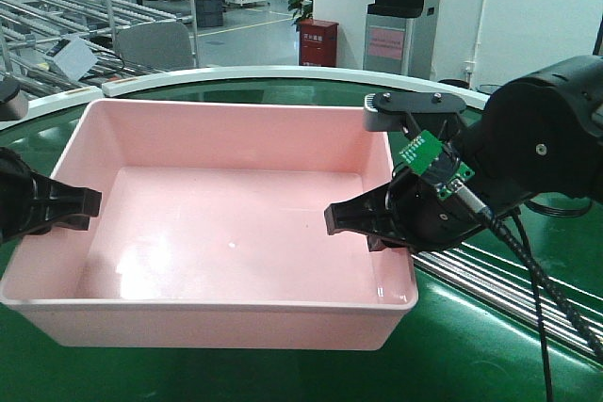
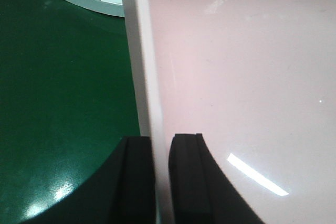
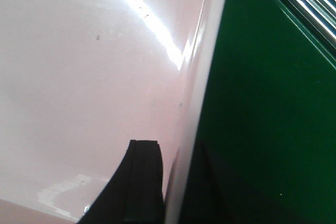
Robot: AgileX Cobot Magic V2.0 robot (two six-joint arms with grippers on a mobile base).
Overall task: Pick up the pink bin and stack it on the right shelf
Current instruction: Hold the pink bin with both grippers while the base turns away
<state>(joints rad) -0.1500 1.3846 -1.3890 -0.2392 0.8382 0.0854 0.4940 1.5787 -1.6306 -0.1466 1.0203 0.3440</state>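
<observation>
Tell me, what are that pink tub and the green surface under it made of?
The pink bin looks like moulded plastic, smooth and glossy: light streaks reflect off its floor. The green surface seems a rubbery or PVC belt with a soft sheen, though unsure.

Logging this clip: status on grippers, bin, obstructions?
Left gripper clamped on left wall of pink bin. Right gripper clamped on its right wall. Bin empty, green belt beneath. No obstruction seen.

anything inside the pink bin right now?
Nothing loose; the pink bin shows a bare floor. One jaw each of the left gripper and right gripper hangs inside its side walls. The near wall's inner face is hidden.
</observation>
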